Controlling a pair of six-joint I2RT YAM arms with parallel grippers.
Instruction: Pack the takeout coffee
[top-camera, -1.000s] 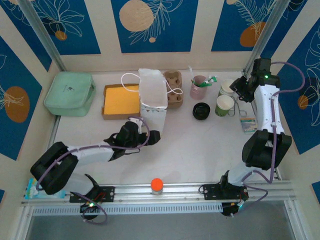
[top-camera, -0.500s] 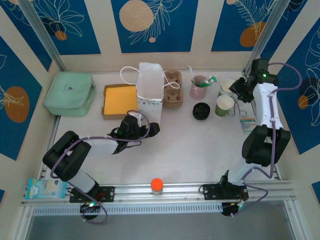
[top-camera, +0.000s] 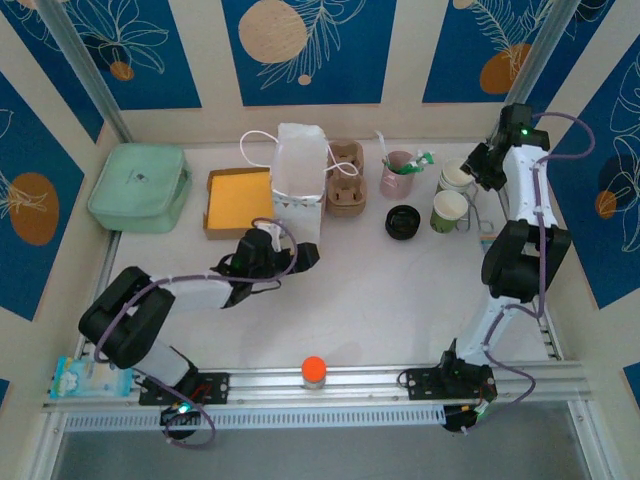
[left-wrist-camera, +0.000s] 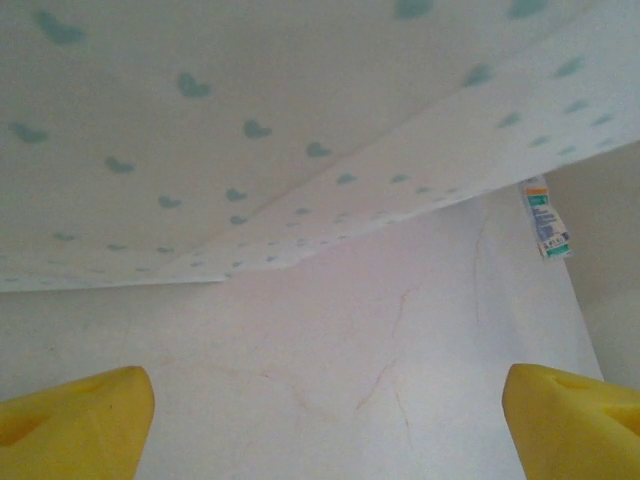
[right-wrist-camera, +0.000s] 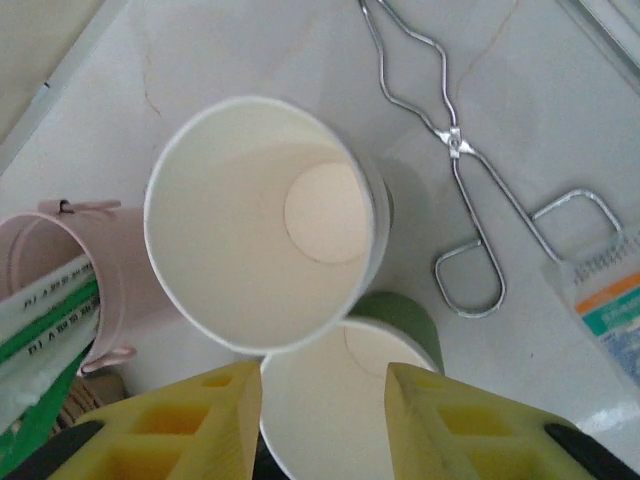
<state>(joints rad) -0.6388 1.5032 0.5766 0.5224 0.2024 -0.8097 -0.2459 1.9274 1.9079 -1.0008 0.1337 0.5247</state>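
Note:
The takeout coffee (top-camera: 403, 221) stands mid-table and shows from above as a round black lid. My right gripper (top-camera: 480, 165) hovers at the back right, over two lidless white-rimmed green cups. In the right wrist view its yellow fingers (right-wrist-camera: 160, 430) stand part-way apart above the nearer cup's mouth (right-wrist-camera: 340, 410), and the gripper (right-wrist-camera: 323, 420) pinches nothing. My left gripper (top-camera: 298, 256) hovers low over the table at the foot of the white paper bag (top-camera: 300, 180). From the left wrist, the gripper (left-wrist-camera: 330, 420) is wide open and the heart-printed bag (left-wrist-camera: 250, 130) hangs just ahead.
A cardboard cup carrier (top-camera: 346, 178) and a pink cup with straws (top-camera: 397, 175) stand behind the coffee. Metal tongs (right-wrist-camera: 450, 140) and a sachet (top-camera: 495, 248) lie by the green cups. An orange-lined box (top-camera: 240, 200) and a mint case (top-camera: 140, 187) sit at the left.
The right gripper's jaws have narrowed while it shifted slightly back over the lidless cups. The paper bag has been pushed back a little, and the left arm's elbow has swung.

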